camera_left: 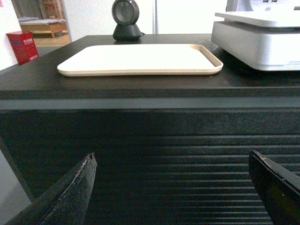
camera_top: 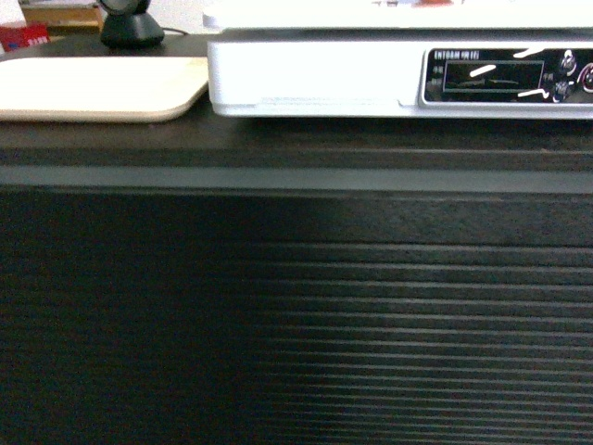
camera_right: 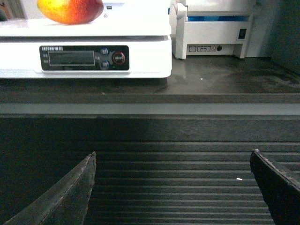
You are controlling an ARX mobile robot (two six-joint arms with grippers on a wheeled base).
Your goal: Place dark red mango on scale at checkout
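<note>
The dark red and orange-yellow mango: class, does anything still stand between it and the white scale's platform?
Nothing visible does. In the right wrist view the dark red and orange-yellow mango already rests on the glossy platform of the white rectangular scale, which sits on the dark wood-grain checkout counter. The right end effector hangs open below the counter edge, apart from the fruit.

One dark red mango (camera_right: 70,10) is sitting on one white scale (camera_top: 315,79), one beige tray (camera_left: 140,59) and one black round-headed device (camera_left: 126,18) are resting on the single checkout (camera_top: 296,306), and one white printer (camera_right: 215,28) is standing beside the scale.
</note>
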